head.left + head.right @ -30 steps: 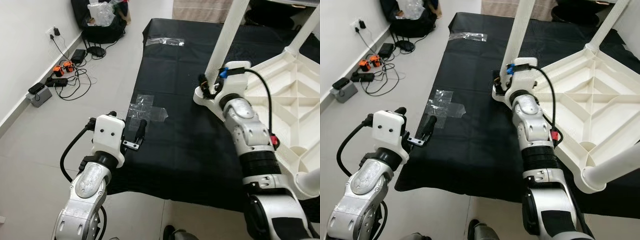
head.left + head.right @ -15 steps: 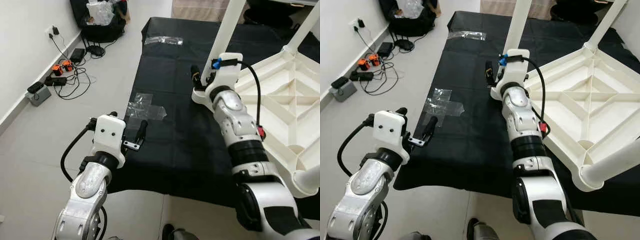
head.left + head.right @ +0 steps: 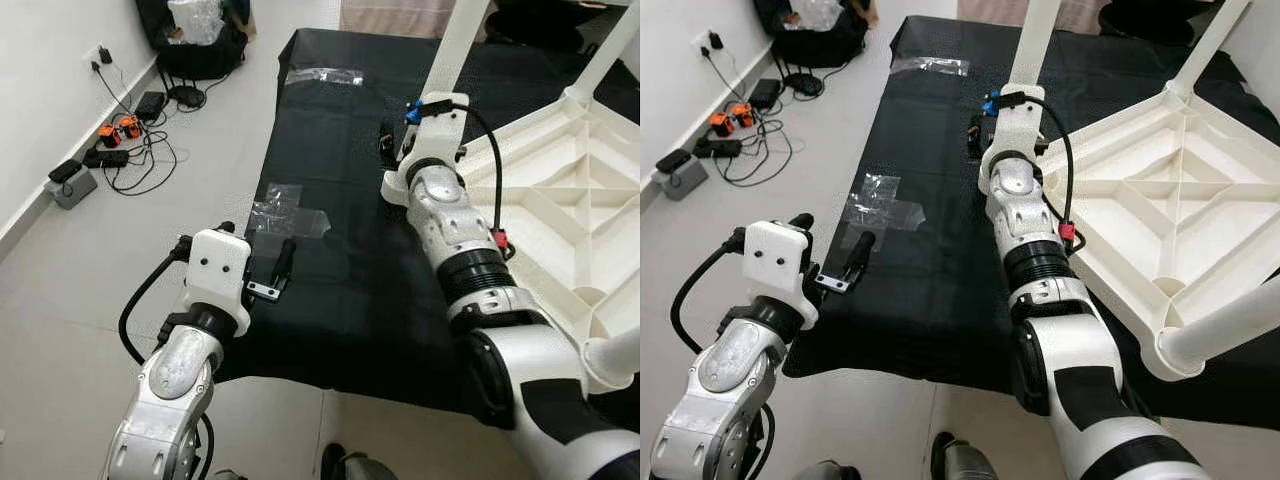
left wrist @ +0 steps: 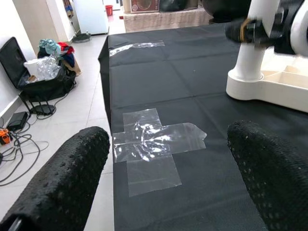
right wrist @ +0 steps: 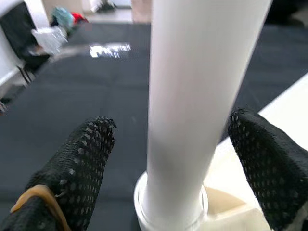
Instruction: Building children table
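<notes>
The table (image 3: 560, 215) lies upside down on the black mat (image 3: 360, 250), its ribbed underside up and its white legs rising from the corners. The mat is the landmark here: it covers a raised worktop ahead, and the table takes up its right part, with one corner set near the mat's middle.

From that corner stands the leg (image 5: 199, 96), its long axis upright, seated in a round socket at its foot. The right gripper (image 5: 178, 159) is at this leg, low down, just above the socket. Its two black fingers (image 5: 84, 163) are spread apart, one on each side of the leg, and I cannot make out whether either pad touches the white plastic. The leg lies straight ahead of that claw, between the fingers, so a plain closing should take it across its width; the right arm is much the nearer one for this job.

The left gripper (image 4: 163, 178) hangs over the mat's left edge, well apart from the table, its fingers also spread and holding nothing. Ahead of it, on the mat, lies a patch of clear tape (image 4: 151, 139).

Beyond the mat's left edge, on the bare floor by the wall, lie cables and chargers (image 3: 110, 155).
</notes>
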Tool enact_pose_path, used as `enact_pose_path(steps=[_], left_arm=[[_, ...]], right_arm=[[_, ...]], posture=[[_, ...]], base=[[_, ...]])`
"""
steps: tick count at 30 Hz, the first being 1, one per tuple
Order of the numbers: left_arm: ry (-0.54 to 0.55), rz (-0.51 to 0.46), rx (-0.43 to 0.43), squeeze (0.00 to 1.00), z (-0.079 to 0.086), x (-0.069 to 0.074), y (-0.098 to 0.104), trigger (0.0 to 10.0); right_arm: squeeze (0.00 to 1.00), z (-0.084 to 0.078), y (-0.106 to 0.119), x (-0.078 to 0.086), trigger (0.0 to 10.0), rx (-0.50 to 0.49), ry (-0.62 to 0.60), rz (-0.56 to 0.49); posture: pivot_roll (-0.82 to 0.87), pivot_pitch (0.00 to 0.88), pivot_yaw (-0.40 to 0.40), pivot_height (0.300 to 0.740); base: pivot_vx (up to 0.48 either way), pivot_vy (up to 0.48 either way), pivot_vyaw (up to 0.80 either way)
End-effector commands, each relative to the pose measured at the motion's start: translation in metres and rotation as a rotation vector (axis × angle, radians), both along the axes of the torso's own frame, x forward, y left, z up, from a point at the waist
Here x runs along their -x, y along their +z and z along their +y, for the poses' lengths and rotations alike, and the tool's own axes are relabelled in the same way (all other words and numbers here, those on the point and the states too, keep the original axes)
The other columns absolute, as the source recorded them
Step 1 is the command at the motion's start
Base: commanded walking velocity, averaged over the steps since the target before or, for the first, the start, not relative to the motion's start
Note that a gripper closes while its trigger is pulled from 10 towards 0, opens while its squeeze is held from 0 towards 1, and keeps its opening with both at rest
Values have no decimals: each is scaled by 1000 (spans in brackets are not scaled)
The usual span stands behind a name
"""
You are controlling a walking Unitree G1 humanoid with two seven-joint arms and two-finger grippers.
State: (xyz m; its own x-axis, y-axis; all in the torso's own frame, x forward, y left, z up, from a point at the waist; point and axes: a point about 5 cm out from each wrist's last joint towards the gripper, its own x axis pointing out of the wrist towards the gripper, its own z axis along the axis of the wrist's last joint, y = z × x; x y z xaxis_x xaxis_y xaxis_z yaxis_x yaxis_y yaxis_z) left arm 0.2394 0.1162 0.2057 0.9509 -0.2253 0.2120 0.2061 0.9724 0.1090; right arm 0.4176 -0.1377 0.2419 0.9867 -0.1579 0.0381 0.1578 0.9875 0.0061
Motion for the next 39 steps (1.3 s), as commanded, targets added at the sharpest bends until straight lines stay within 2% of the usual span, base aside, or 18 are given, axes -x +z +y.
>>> enact_pose_path(steps=[1, 2, 6, 18, 19, 20, 21, 26, 27, 33, 34, 39], left_arm=[[1, 11, 3, 0, -1, 2, -1, 10000], [5, 10, 3, 0, 0, 3, -1, 10000], [14, 9, 2, 0, 2, 3, -1, 10000], [12, 4, 5, 0, 0, 2, 0, 10000], [15, 4, 4, 0, 1, 2, 0, 10000], [18, 5, 3, 0, 2, 2, 0, 10000], [20, 7, 1, 0, 3, 2, -1, 10000], [21, 7, 0, 0, 3, 2, -1, 10000], [17, 3, 4, 0, 1, 4, 1, 10000], [6, -6, 9, 0, -2, 6, 6, 10000], [-11, -21, 24, 0, -8, 9, 14, 10000], [-54, -39, 44, 0, -18, 14, 23, 10000]], right_arm=[[0, 1, 1, -1, 8118, 0, -5, -6], [0, 4, 0, -1, 0, -26, 7, -12], [0, 12, -2, -2, 0, -70, 66, -21], [0, 13, 3, -4, 0, -89, 44, -29], [0, 15, 4, -4, 10000, -81, 67, -24], [0, 16, 5, -4, 10000, -82, 75, -32], [1000, 16, 6, -4, 10000, -75, 83, -47], [1000, 17, 8, -4, 10000, -101, 97, -64], [0, 19, 15, -5, 10000, -92, 84, -80], [0, 21, 28, -7, 10000, -90, 77, -113], [0, 19, 36, -8, 10000, -82, 56, -127], [0, 10, 46, -9, 10000, -74, 0, -144]], posture=[[47, 195, -98, 740], [48, 195, -101, 740], [41, 191, -105, 740], [47, 193, -108, 740], [47, 194, -108, 740], [43, 198, -110, 740], [39, 201, -106, 740], [41, 204, -108, 740], [44, 223, -110, 740], [43, 240, -114, 740], [37, 268, -115, 740], [32, 309, -124, 740]], base=[[0, 0, 0], [0, 0, 0], [0, 0, 0], [0, 0, 0], [0, 0, 0], [0, 0, 0], [0, 0, 0], [0, 0, 0], [0, 0, 0], [0, 0, 0], [0, 0, 0], [0, 0, 0]])
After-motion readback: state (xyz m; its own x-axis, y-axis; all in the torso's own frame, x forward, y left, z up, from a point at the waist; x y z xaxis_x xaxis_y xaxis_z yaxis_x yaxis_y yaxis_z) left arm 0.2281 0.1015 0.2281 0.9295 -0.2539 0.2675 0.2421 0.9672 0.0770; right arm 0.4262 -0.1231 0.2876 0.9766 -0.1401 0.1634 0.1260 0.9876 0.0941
